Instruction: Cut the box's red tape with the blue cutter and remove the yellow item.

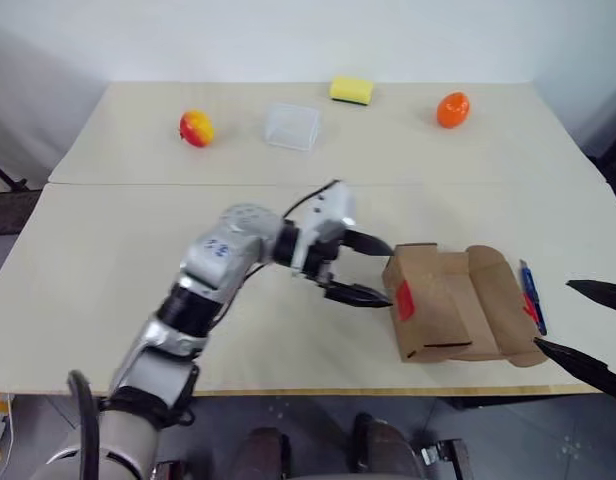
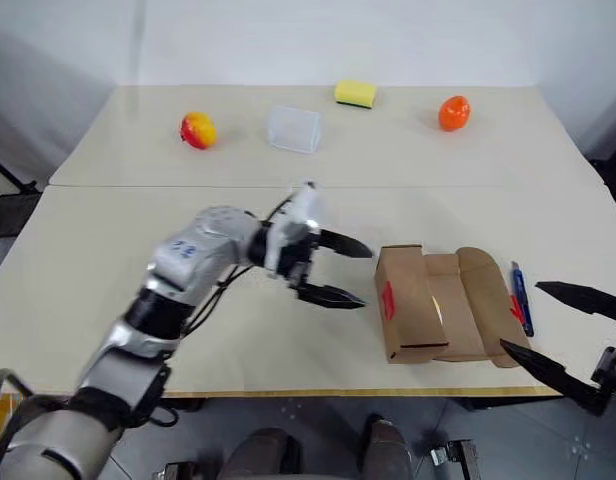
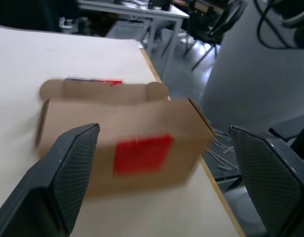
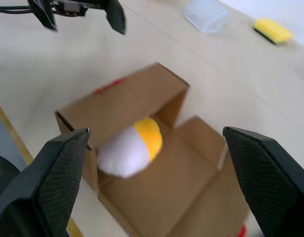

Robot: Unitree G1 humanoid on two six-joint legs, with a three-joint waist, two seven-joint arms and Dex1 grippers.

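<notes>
The brown box (image 1: 438, 300) lies near the table's front edge with its lid flap (image 1: 498, 300) folded open to the right. The red tape (image 1: 404, 300) is on its left end face. In the right wrist view, the yellow item (image 4: 132, 145), a white ball with a yellow patch, sits inside the open box (image 4: 122, 106). The blue cutter (image 1: 531, 295) lies on the table just right of the flap. My left gripper (image 1: 383, 272) is open, level, close to the taped end (image 3: 142, 154). My right gripper (image 1: 556, 316) is open, right of the cutter, empty.
Along the far side of the table are a red-yellow fruit (image 1: 196, 128), a clear plastic container (image 1: 293, 126), a yellow sponge (image 1: 351, 90) and an orange fruit (image 1: 453, 109). The box stands close to the table's front edge (image 1: 318, 392).
</notes>
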